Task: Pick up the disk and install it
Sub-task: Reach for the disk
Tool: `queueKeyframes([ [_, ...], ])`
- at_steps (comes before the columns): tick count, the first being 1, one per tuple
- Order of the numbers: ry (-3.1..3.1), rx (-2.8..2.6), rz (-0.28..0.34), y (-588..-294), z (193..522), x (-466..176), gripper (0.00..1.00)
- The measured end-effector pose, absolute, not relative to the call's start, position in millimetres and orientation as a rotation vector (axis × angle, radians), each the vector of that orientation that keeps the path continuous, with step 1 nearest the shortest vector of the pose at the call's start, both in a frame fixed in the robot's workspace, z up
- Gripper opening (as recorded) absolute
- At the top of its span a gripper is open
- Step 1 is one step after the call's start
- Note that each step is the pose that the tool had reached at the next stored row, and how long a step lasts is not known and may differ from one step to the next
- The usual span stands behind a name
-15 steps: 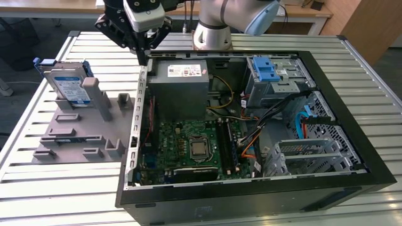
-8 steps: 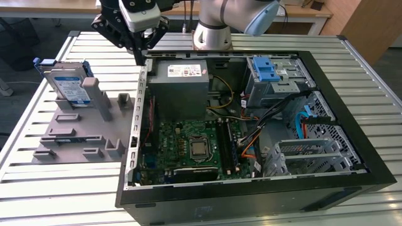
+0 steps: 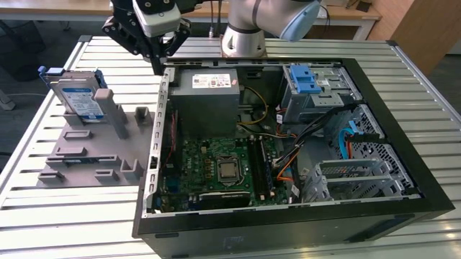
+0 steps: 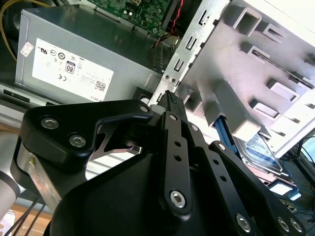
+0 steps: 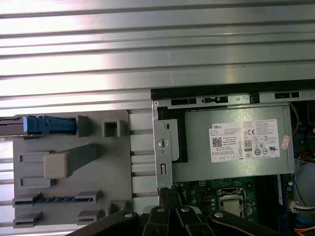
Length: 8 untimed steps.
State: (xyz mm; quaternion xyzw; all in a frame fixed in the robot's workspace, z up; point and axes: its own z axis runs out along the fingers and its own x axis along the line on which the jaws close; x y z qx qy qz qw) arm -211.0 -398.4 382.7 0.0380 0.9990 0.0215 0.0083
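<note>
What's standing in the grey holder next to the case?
The disk stands on edge in the grey holder, label showing. Its lower edge is hidden: a grey post and the holder's blocks cover it.

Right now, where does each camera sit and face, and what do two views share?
Exterior view: off the arm, high, looking down on the computer case, disk and end effector.
First wrist view: on the wrist, looking straight down at the grey holder; end effector shows.
Second wrist view: along the end effector, obliquely.
Both wrist views share the power supply.
</note>
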Motion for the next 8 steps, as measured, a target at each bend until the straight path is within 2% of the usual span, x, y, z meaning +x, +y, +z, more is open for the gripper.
queueKeyframes([
  [8,3.122,0.119,0.067,-398.2,382.4,-216.1,0.11],
])
